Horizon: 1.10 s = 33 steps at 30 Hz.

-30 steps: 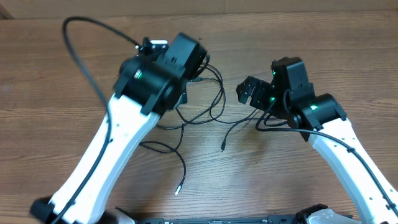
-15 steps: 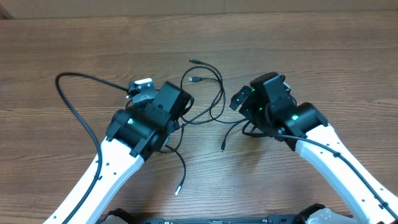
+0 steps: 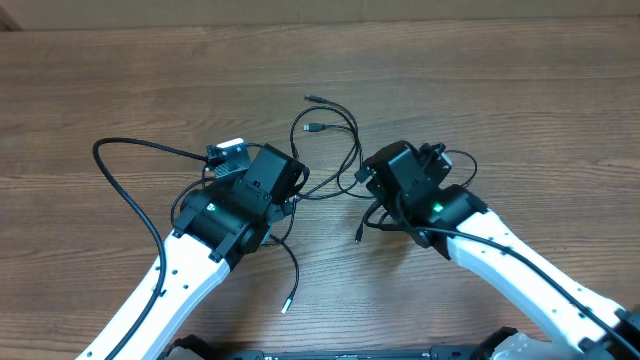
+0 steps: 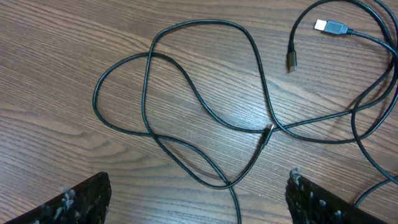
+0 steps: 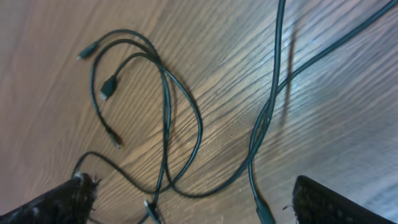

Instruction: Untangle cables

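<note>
Several thin black cables (image 3: 340, 150) lie in a loose tangle on the wooden table between the arms. Loose plug ends lie at the far side (image 3: 313, 99) and the near side (image 3: 285, 304). My left gripper (image 4: 198, 190) is open and empty above crossing cable loops (image 4: 149, 93), and one strand runs between its fingers. A silver USB plug (image 4: 329, 26) lies at the top right there. My right gripper (image 5: 199, 193) is open and empty over long loops (image 5: 165, 93) and a plug end (image 5: 264, 214). From overhead, both wrists hide their fingers.
The left arm's thick black cable (image 3: 130, 190) arcs over the table at the left. The right arm's own cable (image 3: 455, 160) loops beside its wrist. A wall or board edge (image 3: 320, 15) runs along the far side of the table.
The left arm has pulled back toward the near side, uncovering the far part of the tangle. The right arm has moved left and nearer, closer to the cables. The cables lie about the same.
</note>
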Each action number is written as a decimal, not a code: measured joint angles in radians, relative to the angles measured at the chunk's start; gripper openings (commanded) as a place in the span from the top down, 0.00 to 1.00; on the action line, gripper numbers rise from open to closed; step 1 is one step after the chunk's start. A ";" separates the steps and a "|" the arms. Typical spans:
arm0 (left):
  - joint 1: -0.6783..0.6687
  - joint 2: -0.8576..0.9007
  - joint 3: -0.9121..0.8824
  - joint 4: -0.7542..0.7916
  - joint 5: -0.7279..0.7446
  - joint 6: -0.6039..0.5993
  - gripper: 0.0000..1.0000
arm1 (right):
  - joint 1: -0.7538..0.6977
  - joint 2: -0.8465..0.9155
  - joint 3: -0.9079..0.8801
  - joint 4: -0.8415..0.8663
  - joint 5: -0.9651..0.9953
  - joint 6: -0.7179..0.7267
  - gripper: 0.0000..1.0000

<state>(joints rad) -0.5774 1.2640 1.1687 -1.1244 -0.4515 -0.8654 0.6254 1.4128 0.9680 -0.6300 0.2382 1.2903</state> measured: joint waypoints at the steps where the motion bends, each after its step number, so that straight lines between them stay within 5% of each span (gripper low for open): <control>1: 0.000 0.000 0.000 0.000 0.003 0.000 0.10 | 0.000 0.016 -0.008 0.021 0.002 0.006 0.05; 20: 0.000 0.000 0.000 0.033 0.030 0.001 0.09 | 0.005 0.159 -0.014 0.198 -0.069 0.085 0.09; 24: 0.000 0.000 0.000 0.033 0.030 0.001 0.09 | 0.005 0.159 -0.014 0.208 -0.078 0.095 0.17; 26: 0.000 0.000 0.000 0.035 0.030 0.001 0.08 | 0.005 0.160 -0.014 0.209 -0.078 0.097 0.30; 30: 0.000 0.000 0.000 0.041 0.030 0.001 0.08 | 0.005 0.174 -0.014 0.217 -0.082 0.100 0.32; 31: 0.000 0.000 0.000 0.041 0.030 0.001 0.09 | 0.005 0.182 -0.014 0.223 -0.081 0.100 0.38; 33: 0.000 0.000 0.000 0.042 0.030 0.001 0.08 | 0.005 0.203 -0.014 0.243 -0.082 0.103 0.96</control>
<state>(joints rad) -0.5774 1.2640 1.1687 -1.0828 -0.4213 -0.8646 0.6300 1.6161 0.9543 -0.3870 0.1562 1.3937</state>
